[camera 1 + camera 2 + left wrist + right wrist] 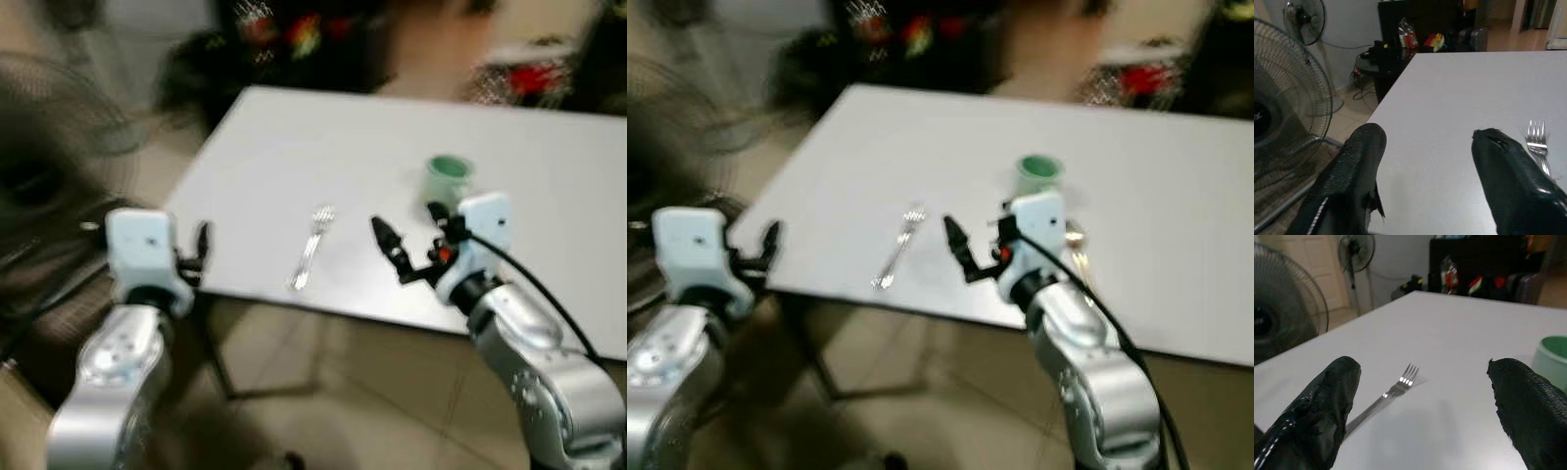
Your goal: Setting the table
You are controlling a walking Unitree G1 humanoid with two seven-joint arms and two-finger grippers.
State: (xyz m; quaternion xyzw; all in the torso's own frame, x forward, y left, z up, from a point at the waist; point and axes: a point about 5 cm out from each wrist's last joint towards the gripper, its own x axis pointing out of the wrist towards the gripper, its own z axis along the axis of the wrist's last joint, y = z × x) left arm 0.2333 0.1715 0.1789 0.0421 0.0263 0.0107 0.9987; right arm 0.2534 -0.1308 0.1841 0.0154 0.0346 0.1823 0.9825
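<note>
A silver fork [312, 247] lies on the white table [294, 147] near its front edge, tines pointing away from me. A pale green cup [449, 176] stands upright to the fork's right. My right gripper [407, 221] hovers open above the front edge, between fork and cup, with nothing between its fingers. In the right wrist view the fork [1386, 394] lies ahead between the spread fingers and the cup [1553, 360] is beside one fingertip. My left gripper [201, 245] is open at the table's front left corner, and the fork [1537, 142] sits off to one side of it.
A large standing fan [1283, 98] is on the floor left of the table, with a smaller fan [1355, 252] further back. Dark furniture with colourful items [1420, 39] stands behind the table. Tiled floor lies below the front edge.
</note>
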